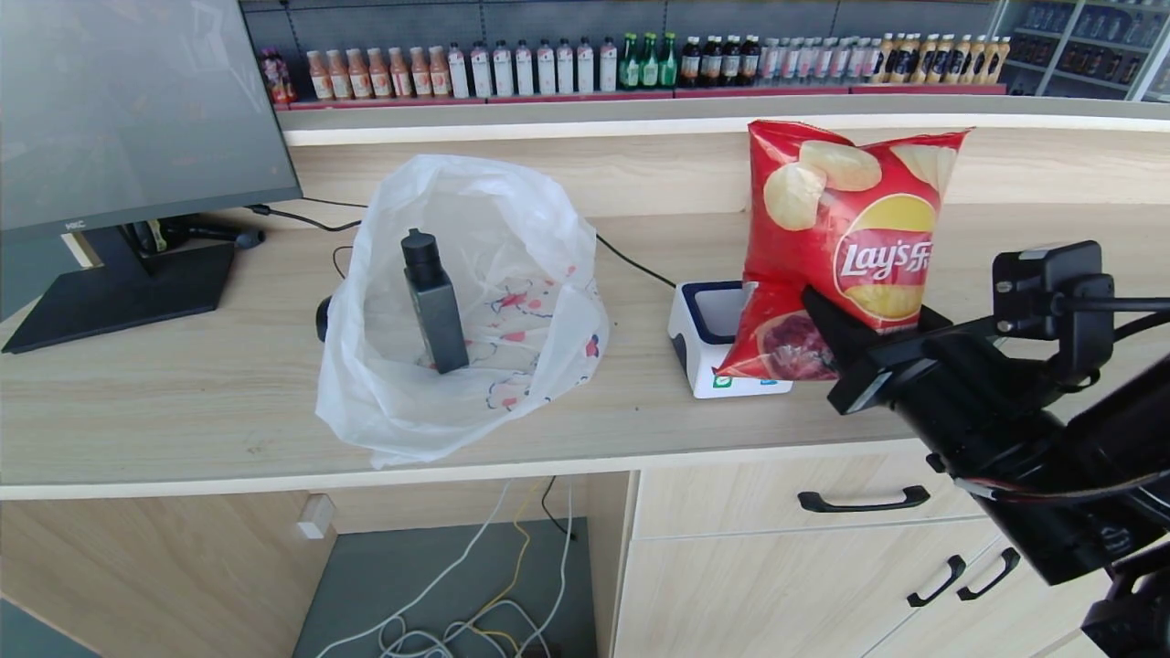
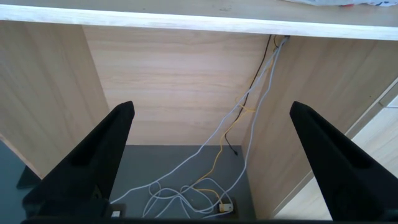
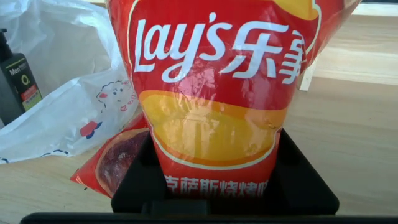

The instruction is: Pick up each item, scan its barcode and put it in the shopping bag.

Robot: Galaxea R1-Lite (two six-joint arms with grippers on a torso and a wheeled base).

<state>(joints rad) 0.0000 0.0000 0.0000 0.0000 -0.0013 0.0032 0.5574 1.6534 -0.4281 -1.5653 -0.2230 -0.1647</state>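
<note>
Noted right tool [image 1: 859,329] clamped on lower part of chip bag [image 1: 850,228], bag held upright, clear of the surface [image 1: 183,402]. Found bag's bottom corner overlapping scanner [image 1: 708,315] in head view, close above its window; judged as held there for the barcode read. Could not see the barcode itself; possibly on the far face. Gripped low, likely to leave the broad panels free to present. Saw shopping bag [image 1: 539,247] standing open near scanner, on robot's left, dark bottle [image 1: 434,302] upright inside. Judged wide mouth ready for a drop-in. Logged left tool [image 2: 211,162] with fingers well apart, holding nothing, parked in front of the surface edge, facing cables [image 2: 205,180]. Judged chips at scan step, bagging not yet done.
</note>
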